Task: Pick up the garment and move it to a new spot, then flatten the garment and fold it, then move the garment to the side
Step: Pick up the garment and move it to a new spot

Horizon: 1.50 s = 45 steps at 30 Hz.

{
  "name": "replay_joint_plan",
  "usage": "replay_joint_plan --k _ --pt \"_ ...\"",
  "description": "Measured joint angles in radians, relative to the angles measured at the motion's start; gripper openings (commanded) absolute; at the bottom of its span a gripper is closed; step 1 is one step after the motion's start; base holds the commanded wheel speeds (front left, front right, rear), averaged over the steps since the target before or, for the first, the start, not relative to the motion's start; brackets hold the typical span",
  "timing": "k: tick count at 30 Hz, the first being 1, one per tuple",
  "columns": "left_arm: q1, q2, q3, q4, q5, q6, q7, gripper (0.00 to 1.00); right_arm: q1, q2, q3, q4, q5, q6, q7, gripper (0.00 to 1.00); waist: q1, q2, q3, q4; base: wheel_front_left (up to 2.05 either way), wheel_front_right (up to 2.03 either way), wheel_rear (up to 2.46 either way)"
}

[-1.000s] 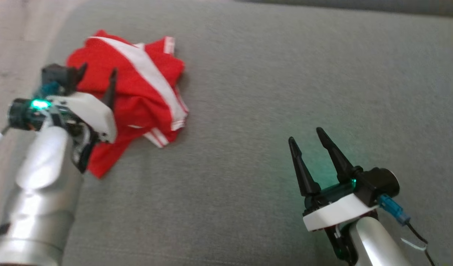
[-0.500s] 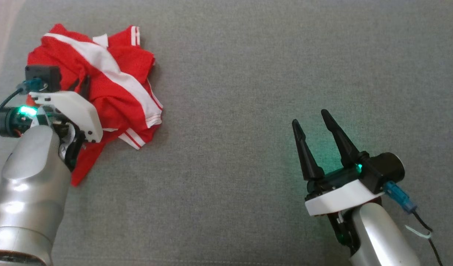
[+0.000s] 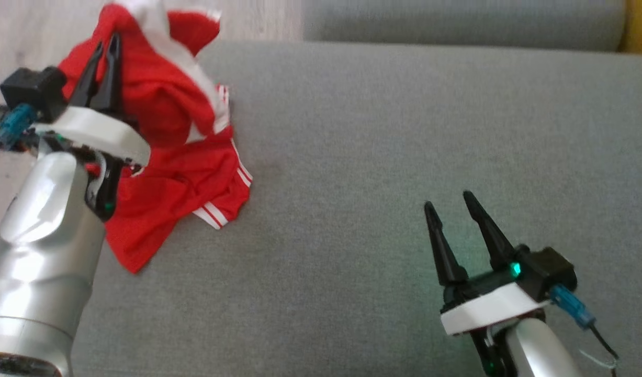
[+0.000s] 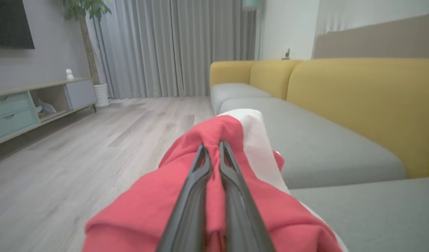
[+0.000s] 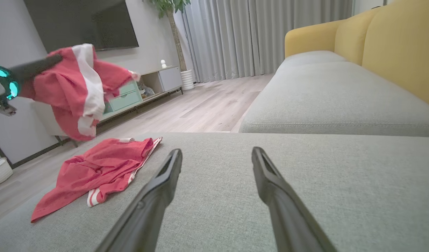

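- Sofa (image 3: 383, 157): grey seat under both arms.
- Garment (image 3: 169, 173): red, at seat's L edge; all in air, another red one on seat.
- L gripper (image 3: 106, 44): clenched on Garment. Step 1, pickup; next, carry R.
- R gripper (image 3: 448, 201): spread, holding nothing.

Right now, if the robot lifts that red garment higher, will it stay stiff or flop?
Probably floppy: the red garment bunches where the left gripper pinches it, and its lower part hangs free in the air. It seems light, since a small pinch of cloth holds it up. It would likely dangle and swing when carried.
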Motion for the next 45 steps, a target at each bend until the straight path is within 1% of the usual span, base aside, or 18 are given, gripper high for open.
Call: replay_joint_plan --k 1,4,7,11,14,18,22,27,31,32,33,36,38,41,45 --pt "0.000 0.000 0.000 0.000 0.000 0.000 0.000 0.00 0.000 0.000 0.000 0.000 0.000 0.000 0.000 1.00 0.0000 0.0000 0.000 0.000 0.00 0.00 0.00" --pt "0.002 0.005 -0.019 -0.070 -0.007 0.000 0.000 0.00 0.019 0.000 -0.008 0.001 0.010 0.000 0.000 1.00 0.0000 0.0000 -0.032 0.009 0.00 0.00 0.00" --pt "0.037 0.007 -0.042 -0.167 -0.022 0.000 0.040 0.00 0.019 0.000 -0.003 -0.001 0.017 0.000 0.000 1.00 0.0000 0.0000 -0.052 0.013 0.00 0.00 0.00" --pt "0.109 -0.003 -0.084 -0.258 -0.040 0.000 0.095 0.00 0.018 0.000 -0.007 -0.006 0.029 0.000 0.000 1.00 0.0001 0.0000 -0.053 -0.011 0.00 0.00 0.00" --pt "0.146 -0.016 -0.120 -0.324 -0.043 0.000 0.130 0.00 0.015 0.000 -0.009 -0.012 0.029 0.000 0.000 1.00 0.0002 0.0000 -0.048 -0.042 0.00 0.00 0.00" --pt "0.165 -0.062 -0.161 -0.393 -0.049 0.004 0.164 0.00 0.012 0.000 -0.017 -0.027 0.040 0.000 0.000 1.00 0.0002 0.0000 -0.036 -0.099 0.00 0.00 0.00" --pt "0.172 -0.111 -0.213 -0.421 -0.048 0.011 0.176 0.00 -0.008 0.000 -0.028 -0.044 0.053 0.000 0.000 1.00 0.0002 0.0000 -0.016 -0.173 0.00 0.00 0.00" --pt "0.172 -0.170 -0.252 -0.408 -0.037 0.024 0.173 0.00 -0.043 0.000 -0.037 -0.075 0.074 0.000 0.000 1.00 0.0003 0.0000 0.021 -0.278 0.00 0.00 0.00" --pt "0.165 -0.201 -0.268 -0.349 -0.013 0.037 0.129 0.00 -0.047 0.000 -0.041 -0.093 0.091 0.000 0.000 1.00 0.0003 0.0000 0.059 -0.359 0.00 0.00 0.00" --pt "0.164 -0.204 -0.280 -0.328 -0.006 0.037 0.123 0.55 -0.047 0.000 -0.042 -0.096 0.091 0.000 0.000 1.00 0.0003 0.0000 0.070 -0.375 0.00 0.00 0.00" --pt "0.164 -0.207 -0.290 -0.303 0.006 0.037 0.117 1.00 -0.047 0.000 -0.043 -0.098 0.091 0.000 0.000 1.00 0.0003 0.0000 0.081 -0.390 0.00 0.00 0.00" --pt "0.164 -0.216 -0.314 -0.236 0.018 0.037 0.090 1.00 -0.047 0.000 -0.044 -0.102 0.098 0.000 0.000 1.00 0.0004 0.0000 0.113 -0.423 0.00 0.00 0.00" --pt "0.163 -0.217 -0.315 -0.205 0.032 0.037 0.059 1.00 -0.047 0.000 -0.051 -0.104 0.097 0.000 0.000 1.00 0.0005 0.0000 0.129 -0.431 0.00 0.00 0.00" --pt "0.157 -0.214 -0.312 -0.166 0.040 0.045 0.015 1.00 -0.047 0.001 -0.062 -0.104 0.092 0.000 0.000 1.00 0.0004 0.0000 0.132 -0.415 0.00 0.00 0.00" --pt "0.140 -0.200 -0.289 -0.159 0.049 0.066 -0.030 1.00 -0.046 0.001 -0.075 -0.100 0.075 0.000 0.000 1.00 0.0004 0.0000 0.113 -0.366 0.00 0.00 0.00"
